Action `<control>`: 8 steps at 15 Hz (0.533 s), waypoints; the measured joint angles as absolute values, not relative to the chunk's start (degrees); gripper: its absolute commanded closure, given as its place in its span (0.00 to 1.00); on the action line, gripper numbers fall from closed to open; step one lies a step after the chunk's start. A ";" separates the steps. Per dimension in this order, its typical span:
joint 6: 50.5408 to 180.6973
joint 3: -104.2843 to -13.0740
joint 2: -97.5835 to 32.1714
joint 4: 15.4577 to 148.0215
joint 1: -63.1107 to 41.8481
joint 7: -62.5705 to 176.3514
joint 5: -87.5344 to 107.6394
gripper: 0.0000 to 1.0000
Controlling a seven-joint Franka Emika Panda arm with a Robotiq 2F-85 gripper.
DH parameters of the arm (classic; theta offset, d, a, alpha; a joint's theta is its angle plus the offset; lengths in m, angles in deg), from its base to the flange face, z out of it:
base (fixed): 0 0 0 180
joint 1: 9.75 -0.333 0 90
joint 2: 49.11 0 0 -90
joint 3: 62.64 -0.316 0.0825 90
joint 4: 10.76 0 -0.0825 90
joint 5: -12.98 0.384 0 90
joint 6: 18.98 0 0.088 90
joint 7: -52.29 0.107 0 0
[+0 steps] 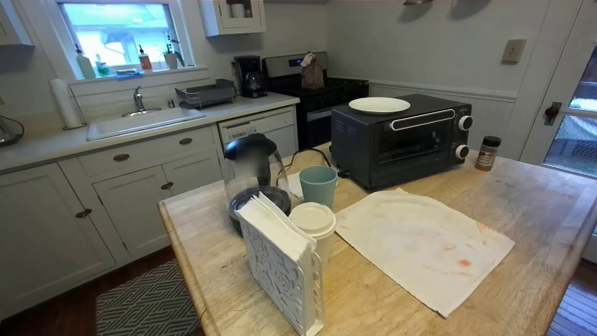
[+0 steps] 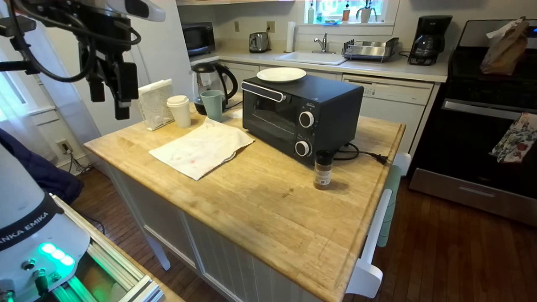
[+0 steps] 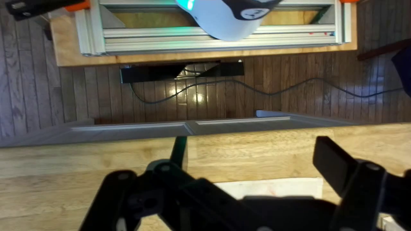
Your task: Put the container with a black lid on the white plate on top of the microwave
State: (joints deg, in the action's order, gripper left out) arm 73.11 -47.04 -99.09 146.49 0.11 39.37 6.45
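Note:
The container with a black lid (image 1: pixel 487 155) stands upright on the wooden table, beside the knob side of the microwave (image 1: pixel 359 144). It also shows in an exterior view (image 2: pixel 322 172), close to the black oven (image 2: pixel 340 121). The white plate (image 1: pixel 379 105) lies flat on top of the microwave; it shows in both exterior views (image 2: pixel 281 74). My gripper (image 2: pixel 110 105) is up above the far end of the table, well away from the container. In the wrist view my gripper (image 3: pixel 252 144) is open, with its fingers wide apart and nothing between them. The container, plate and microwave are out of the wrist view.
On the table (image 2: pixel 268 201) lie an off-white cloth mat (image 2: pixel 203 147), a teal mug (image 2: pixel 212 105), a pale cup with white lid (image 2: pixel 179 111), a napkin holder (image 2: pixel 155 105) and a glass kettle (image 2: pixel 205 84). A power cord (image 2: pixel 356 153) lies behind the microwave.

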 measured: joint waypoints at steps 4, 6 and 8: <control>72.70 -40.08 -99.96 145.73 8.29 34.51 -5.05 0.00; 72.72 -37.76 -99.84 144.62 10.31 33.46 -6.68 0.00; 72.72 -37.61 -99.82 144.30 10.37 33.45 -6.75 0.00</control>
